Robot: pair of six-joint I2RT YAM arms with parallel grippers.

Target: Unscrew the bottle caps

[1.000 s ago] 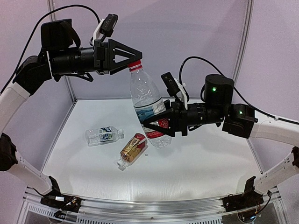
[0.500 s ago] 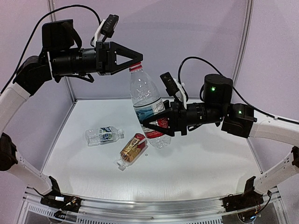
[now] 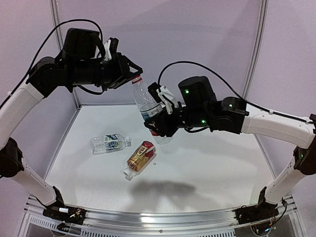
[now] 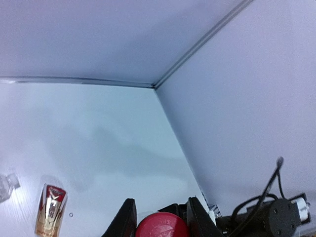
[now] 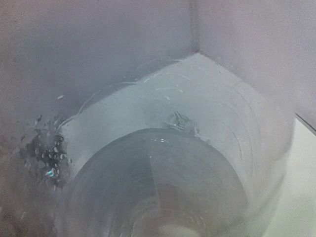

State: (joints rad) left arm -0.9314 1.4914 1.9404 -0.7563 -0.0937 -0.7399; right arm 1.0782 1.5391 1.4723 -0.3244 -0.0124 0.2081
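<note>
My right gripper (image 3: 157,126) is shut on the lower body of a clear bottle (image 3: 146,104) with a blue-white-red label and holds it tilted in the air above the table. Its bright red cap (image 3: 137,80) sits between the fingers of my left gripper (image 3: 135,78), which is shut on it. In the left wrist view the red cap (image 4: 162,225) fills the gap between the two black fingers (image 4: 127,219). The right wrist view shows only the bottle's clear wall (image 5: 163,163) up close; my own fingers are hidden.
A clear bottle with a green-blue label (image 3: 109,143) and an amber bottle with a red-gold label (image 3: 140,155) lie on the white table (image 3: 212,168) at left centre. The amber bottle (image 4: 50,210) also shows in the left wrist view. Pale walls enclose the back and sides.
The right arm has carried the bottle back and to the left and tilted it. The left gripper followed, turned, and stayed closed on the red cap.
</note>
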